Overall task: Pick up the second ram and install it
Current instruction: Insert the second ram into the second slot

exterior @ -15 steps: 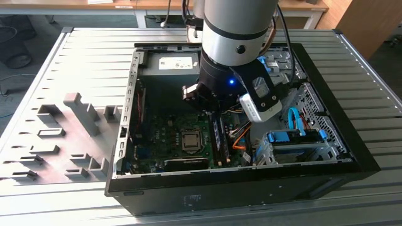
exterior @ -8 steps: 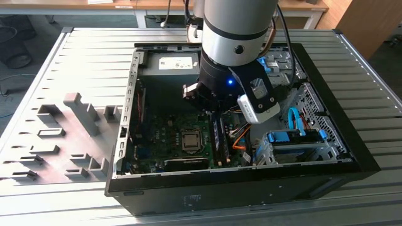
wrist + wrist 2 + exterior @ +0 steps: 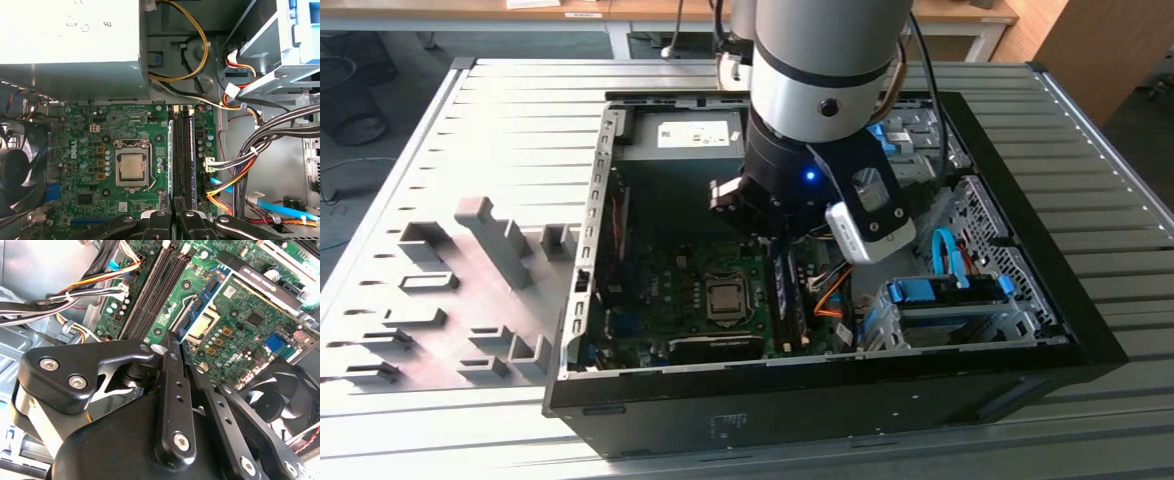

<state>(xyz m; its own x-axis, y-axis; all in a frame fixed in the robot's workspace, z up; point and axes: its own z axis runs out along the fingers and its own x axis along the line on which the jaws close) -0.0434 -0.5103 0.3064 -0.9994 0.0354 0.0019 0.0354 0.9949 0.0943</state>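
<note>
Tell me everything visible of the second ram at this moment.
The second ram, a thin, long blue-green board with small dark chips, stands on edge, clamped in the black gripper. It lies along the dark memory slots on the green motherboard, on the side of the silver processor socket. Whether it is seated cannot be told.

The first wrist view's edge cuts off the pincer (image 3: 174, 214) and fan (image 3: 15, 167).
</note>
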